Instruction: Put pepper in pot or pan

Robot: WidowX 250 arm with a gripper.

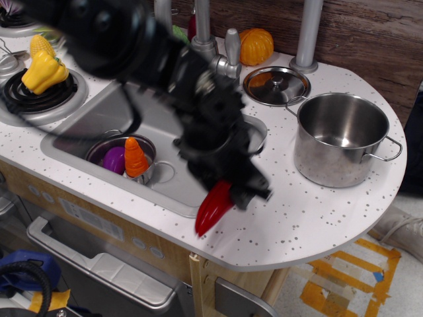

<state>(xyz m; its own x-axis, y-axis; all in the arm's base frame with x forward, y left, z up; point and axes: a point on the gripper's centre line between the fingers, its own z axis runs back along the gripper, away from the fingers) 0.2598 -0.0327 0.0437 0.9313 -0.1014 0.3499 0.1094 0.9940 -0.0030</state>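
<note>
The black robot arm (125, 46) enters from the upper left and slants down to the right, its bulky dark links blurred by motion. Bundled black cables run along its wrist section. At its lower end the black gripper (232, 191) points down and to the right, tilted rather than vertical. Its jaws are closed on the upper, stem end of a long glossy red plastic chili pepper (213, 208), which hangs from them with its tapered tip aimed down and to the left. The blur hides the fine shape of the jaws.
</note>
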